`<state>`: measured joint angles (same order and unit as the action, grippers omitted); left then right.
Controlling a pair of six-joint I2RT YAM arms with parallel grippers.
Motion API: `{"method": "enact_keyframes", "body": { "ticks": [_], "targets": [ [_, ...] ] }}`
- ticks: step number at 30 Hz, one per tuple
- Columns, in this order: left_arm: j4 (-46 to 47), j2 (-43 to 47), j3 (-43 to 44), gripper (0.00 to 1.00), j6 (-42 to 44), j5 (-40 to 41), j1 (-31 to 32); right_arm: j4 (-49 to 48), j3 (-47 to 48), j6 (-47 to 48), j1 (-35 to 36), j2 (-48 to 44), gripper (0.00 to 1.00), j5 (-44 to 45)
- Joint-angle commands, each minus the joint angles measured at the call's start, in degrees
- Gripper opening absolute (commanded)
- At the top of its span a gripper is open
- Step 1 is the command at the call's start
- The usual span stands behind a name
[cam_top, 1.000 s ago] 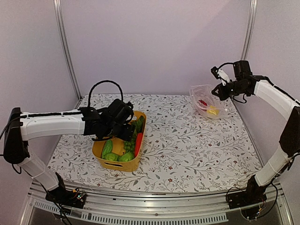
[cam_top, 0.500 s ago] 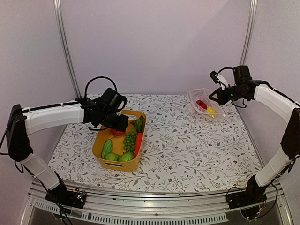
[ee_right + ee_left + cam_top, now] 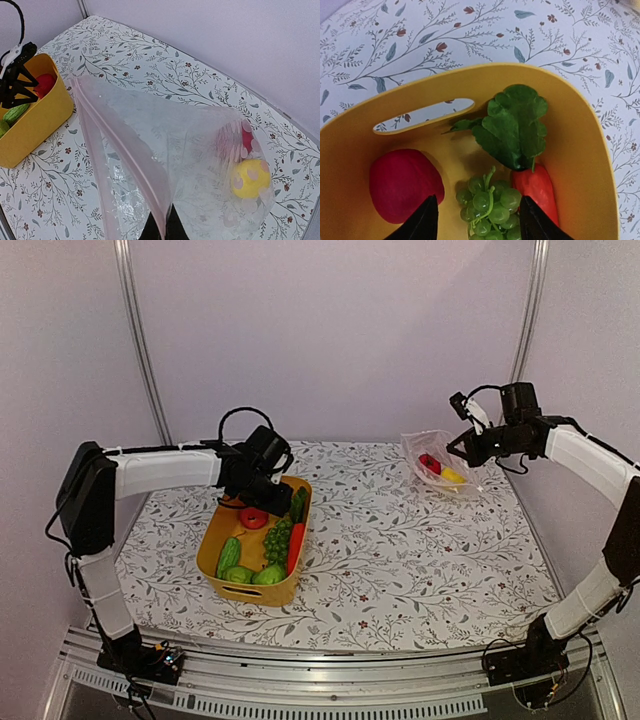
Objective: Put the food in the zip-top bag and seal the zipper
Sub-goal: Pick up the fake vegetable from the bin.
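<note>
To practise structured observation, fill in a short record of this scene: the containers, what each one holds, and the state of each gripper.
Container: yellow rectangular plastic basket on floral tablecloth
In basket: red toy apple, green toy grapes, orange toy carrot with green top, green toy cucumber
Bag: clear crinkly zip-top bag
Zipper: pinkish zipper strip, looks unsealed
In bag: yellow toy lemon, one red toy piece
Left gripper: open, over the basket
Right gripper: shut on the bag's edge

Top external, high at the near edge, overlooking the whole desk (image 3: pixel 420 540), left wrist, close, looking down into the yellow basket (image 3: pixel 580 150), right wrist, farther back, apparently the same basket at its left edge.
</note>
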<state>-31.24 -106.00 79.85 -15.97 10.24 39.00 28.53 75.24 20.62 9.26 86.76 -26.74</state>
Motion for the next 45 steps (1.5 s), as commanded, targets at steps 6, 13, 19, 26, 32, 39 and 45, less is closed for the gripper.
{"method": "enact_keyframes", "body": {
  "ticks": [6, 13, 19, 26, 32, 39, 45],
  "targets": [
    [-1.7, -4.8, 1.5, 0.48, 0.0, 0.0, -0.9, -1.7, -2.5, 0.6, 0.1, -1.9, 0.00, -0.7],
    [-1.8, -7.6, 2.8, 0.45, 0.2, -0.8, -1.4, -1.8, -2.6, 0.9, 0.1, -1.8, 0.00, -0.5],
    [-2.8, -9.6, 3.8, 0.38, 0.5, -1.6, -1.7, -1.8, -2.7, 0.9, 0.1, -1.8, 0.00, -0.4],
    [-4.1, -11.4, 4.3, 0.29, 0.9, -3.6, -1.8, -1.8, -2.8, 0.9, 0.1, -1.5, 0.00, -0.4],
    [-4.3, -10.9, 4.6, 0.00, 1.2, -3.7, -1.8, -1.8, -2.8, 1.0, 0.1, -1.3, 0.00, -0.2],
    [-5.3, -8.6, 5.3, 0.00, 1.5, -2.2, -1.8, -1.8, -2.6, 1.0, 0.1, -1.2, 0.00, -0.1],
    [-6.3, -4.7, 5.4, 0.00, 1.6, -1.0, -1.8, -1.8, -2.5, 0.7, 0.1, -1.4, 0.00, 0.2]
  ]
}}
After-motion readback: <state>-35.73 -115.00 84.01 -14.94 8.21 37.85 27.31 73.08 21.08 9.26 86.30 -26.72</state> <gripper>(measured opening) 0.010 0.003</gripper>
